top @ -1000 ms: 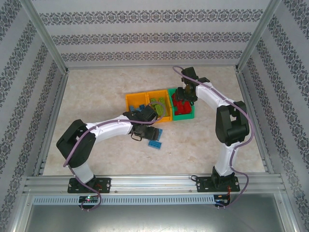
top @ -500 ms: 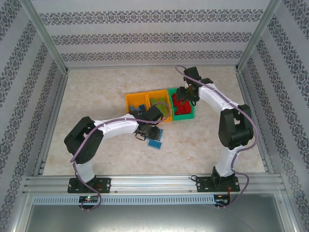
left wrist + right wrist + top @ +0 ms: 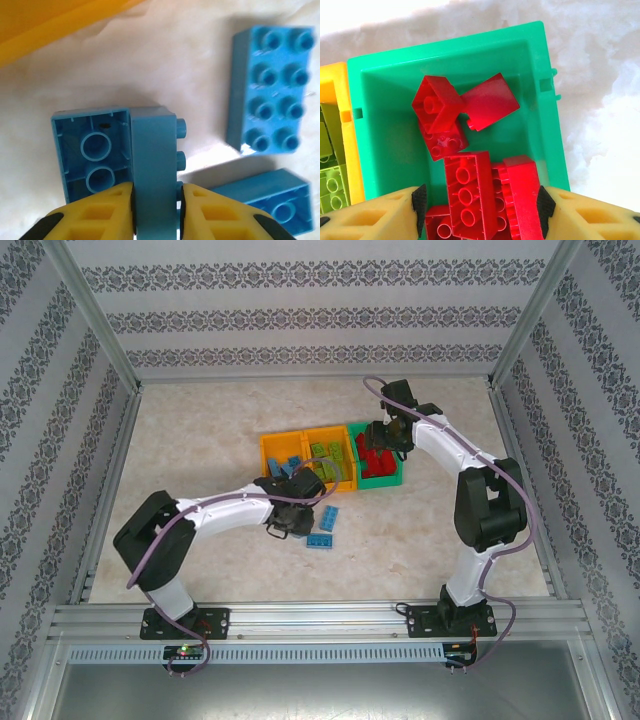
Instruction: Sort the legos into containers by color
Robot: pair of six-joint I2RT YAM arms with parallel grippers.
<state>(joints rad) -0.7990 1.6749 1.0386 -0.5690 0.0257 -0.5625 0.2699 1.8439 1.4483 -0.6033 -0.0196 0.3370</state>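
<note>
My left gripper (image 3: 156, 210) is shut on a blue lego (image 3: 154, 160) that lies on its side on the table, hollow underside to the left and studs to the right. Three more blue legos lie beside it, one hollow-side-up, one studs-up (image 3: 272, 110) and one at the lower right (image 3: 270, 205). From above, the left gripper (image 3: 290, 516) sits just in front of the left orange container (image 3: 268, 448). My right gripper (image 3: 480, 205) hangs open over the green container (image 3: 540, 90), its pads (image 3: 420, 202) straddling several red legos (image 3: 470, 195).
The middle orange container (image 3: 322, 433) holds lime green legos (image 3: 328, 457), and its wall (image 3: 350, 150) borders the green one. Blue legos (image 3: 291, 464) lie in the left orange container. Aluminium frame rails (image 3: 300, 615) ring the table.
My left gripper has pulled back from the bins toward the near left and now sits lower by the loose blue legos. The right arm has hardly moved.
</note>
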